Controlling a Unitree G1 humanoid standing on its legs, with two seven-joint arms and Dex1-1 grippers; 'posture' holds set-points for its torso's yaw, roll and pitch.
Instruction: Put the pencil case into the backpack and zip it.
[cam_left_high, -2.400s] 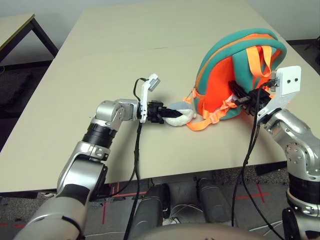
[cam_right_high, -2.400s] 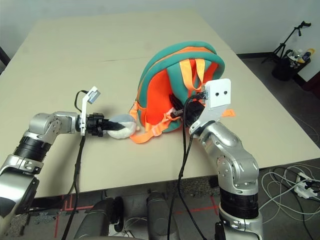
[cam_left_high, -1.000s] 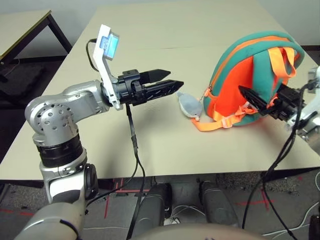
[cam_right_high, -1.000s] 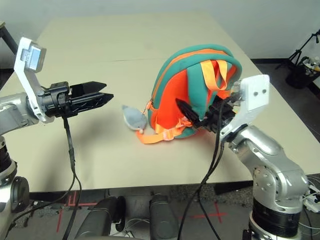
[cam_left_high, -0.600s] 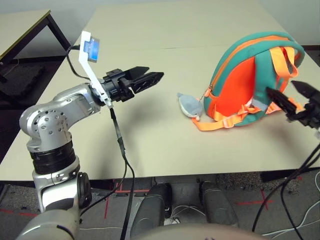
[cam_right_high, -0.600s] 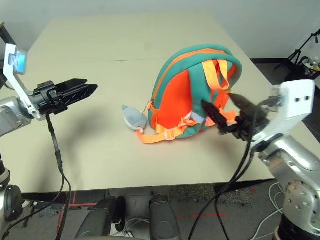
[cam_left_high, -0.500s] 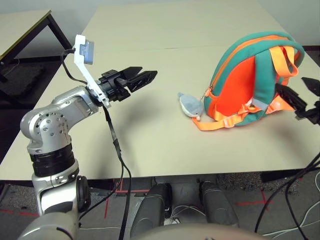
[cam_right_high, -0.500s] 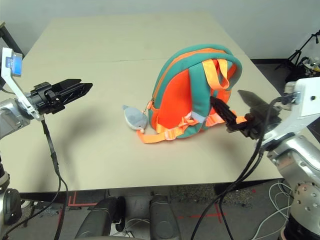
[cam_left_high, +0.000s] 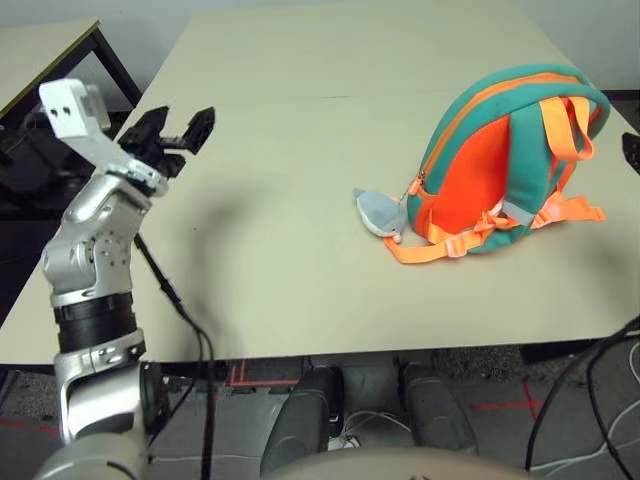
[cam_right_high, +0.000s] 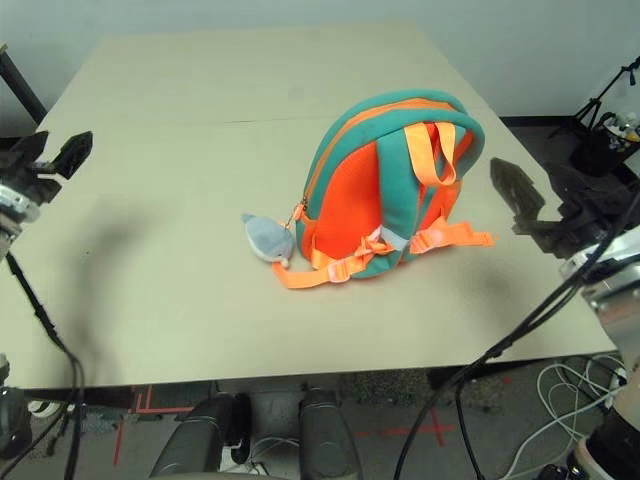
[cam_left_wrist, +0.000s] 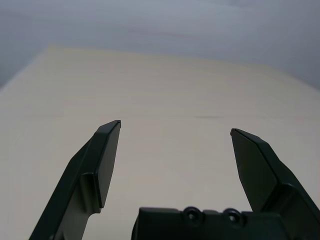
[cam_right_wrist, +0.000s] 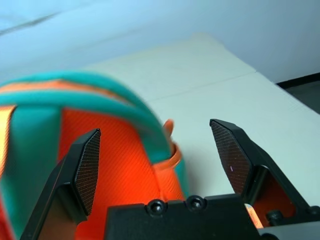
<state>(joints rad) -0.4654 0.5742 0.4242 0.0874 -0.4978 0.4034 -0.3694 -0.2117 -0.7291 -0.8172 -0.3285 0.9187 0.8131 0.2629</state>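
Observation:
The teal and orange backpack (cam_left_high: 500, 170) stands upright on the right half of the tan table (cam_left_high: 290, 290), straps facing me. Its grey plush charm (cam_left_high: 380, 212) lies on the table just left of its base. The pencil case is out of view. My left gripper (cam_left_high: 176, 128) hangs open and empty over the table's far left edge, well away from the backpack. To the right of the backpack, my right gripper (cam_right_high: 542, 213) is open and empty near the table's right edge. The right wrist view shows the backpack (cam_right_wrist: 115, 155) close ahead between the open fingers (cam_right_wrist: 87, 165).
A seam crosses the table behind the backpack. A second table (cam_left_high: 35, 55) stands at the far left. A stand and a bin of clutter (cam_right_high: 598, 100) sit on the floor at the right. Black cables (cam_left_high: 175, 300) dangle from both arms over the front edge.
Both arms have drawn away from the backpack: the left swung out to the table's left edge, the right pulled back toward the right edge. The backpack and charm stay put.

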